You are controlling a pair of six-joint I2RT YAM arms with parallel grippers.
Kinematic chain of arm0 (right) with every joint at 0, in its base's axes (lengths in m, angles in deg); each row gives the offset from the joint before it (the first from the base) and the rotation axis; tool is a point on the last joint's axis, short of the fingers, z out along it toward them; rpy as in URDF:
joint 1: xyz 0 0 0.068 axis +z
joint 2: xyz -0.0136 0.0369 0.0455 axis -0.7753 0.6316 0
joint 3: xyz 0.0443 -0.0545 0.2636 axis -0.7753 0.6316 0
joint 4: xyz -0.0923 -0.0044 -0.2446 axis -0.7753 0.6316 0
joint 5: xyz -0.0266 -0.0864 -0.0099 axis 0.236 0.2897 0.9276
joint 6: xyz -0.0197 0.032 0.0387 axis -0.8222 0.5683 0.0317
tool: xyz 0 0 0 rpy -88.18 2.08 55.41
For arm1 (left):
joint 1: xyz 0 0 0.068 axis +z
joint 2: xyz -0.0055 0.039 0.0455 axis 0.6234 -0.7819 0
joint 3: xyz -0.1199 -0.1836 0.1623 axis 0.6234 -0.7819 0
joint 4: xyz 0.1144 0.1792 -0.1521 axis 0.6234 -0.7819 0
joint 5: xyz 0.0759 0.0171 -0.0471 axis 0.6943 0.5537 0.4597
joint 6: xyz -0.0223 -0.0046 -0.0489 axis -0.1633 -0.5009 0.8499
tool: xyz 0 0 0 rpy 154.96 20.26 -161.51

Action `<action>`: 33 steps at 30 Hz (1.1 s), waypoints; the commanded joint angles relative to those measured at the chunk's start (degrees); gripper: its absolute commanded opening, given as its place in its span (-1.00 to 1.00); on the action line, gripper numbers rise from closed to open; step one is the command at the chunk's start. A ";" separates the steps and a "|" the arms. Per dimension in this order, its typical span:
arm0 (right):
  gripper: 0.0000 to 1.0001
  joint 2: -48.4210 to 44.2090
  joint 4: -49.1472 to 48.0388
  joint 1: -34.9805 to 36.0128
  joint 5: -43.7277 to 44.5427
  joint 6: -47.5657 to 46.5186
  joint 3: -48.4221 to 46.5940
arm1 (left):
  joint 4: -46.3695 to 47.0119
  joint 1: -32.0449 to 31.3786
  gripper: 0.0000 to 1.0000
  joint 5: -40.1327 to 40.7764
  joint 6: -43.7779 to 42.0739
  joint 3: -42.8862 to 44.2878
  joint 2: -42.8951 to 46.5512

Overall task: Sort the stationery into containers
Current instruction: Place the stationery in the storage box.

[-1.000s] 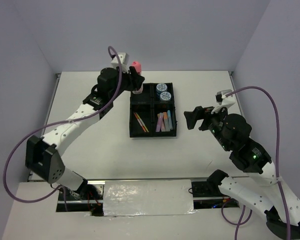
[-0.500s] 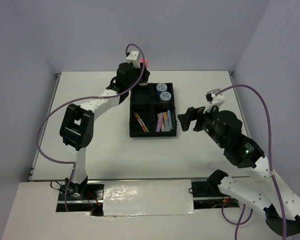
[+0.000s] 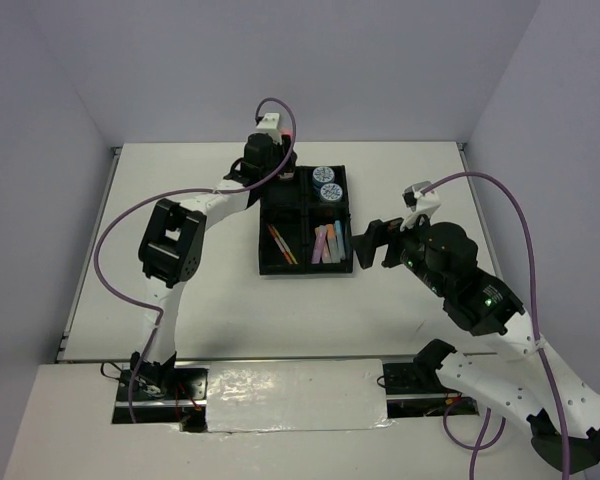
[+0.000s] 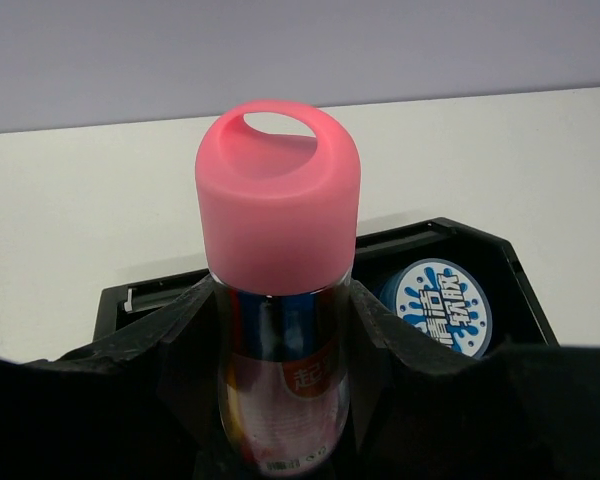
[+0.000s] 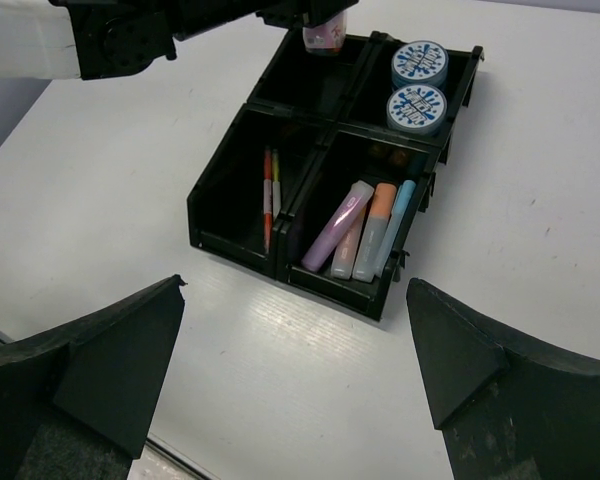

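White table (image 3: 219,272), plain grey-lilac walls around it. Black tray (image 3: 306,270) sits mid-table, four compartments two by two.

Left gripper (image 3: 277,152) is reached out to the tray's far-left corner. On my left wrist view the fingers (image 4: 175,340) are closed partway on the pink tube (image 4: 277,200), one each side of the body below the pink cap. The tube is upright. From the right wrist view its lower end (image 5: 325,36) is at the far rim of the far-left compartment; I can't tell if it touches the tray.

Two round tubs (image 3: 326,183) lie flat in the far-right compartment, side by side and close together. The markers (image 5: 365,228) lie in the near-right compartment, purple, orange and blue packed together, with a pale pink one partly hidden between them. The thin orange pens (image 5: 270,195) are in the near-left compartment.

Right gripper (image 3: 377,242) hangs just beside the tray's right side, jaws spread wide, nothing in them. Its wrist camera looks down on the whole tray between the two fingers (image 5: 110,370).
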 commanded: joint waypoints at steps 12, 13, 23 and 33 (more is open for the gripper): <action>0.99 -0.88 -3.75 0.23 -1.06 -0.64 1.63 | 4.62 -0.51 -0.56 2.06 3.00 -0.95 -0.90; 0.99 -0.88 -3.66 0.23 -1.14 -0.64 1.63 | 5.23 -0.51 -0.52 1.98 3.00 -1.39 -0.81; 0.99 -1.23 -4.18 0.23 -1.32 -0.90 1.98 | 4.79 -0.86 -0.21 1.63 3.35 -2.80 -1.34; 0.99 0.09 -5.33 0.23 -1.32 -1.43 2.34 | 3.91 -0.95 0.26 2.06 3.27 -3.15 -1.60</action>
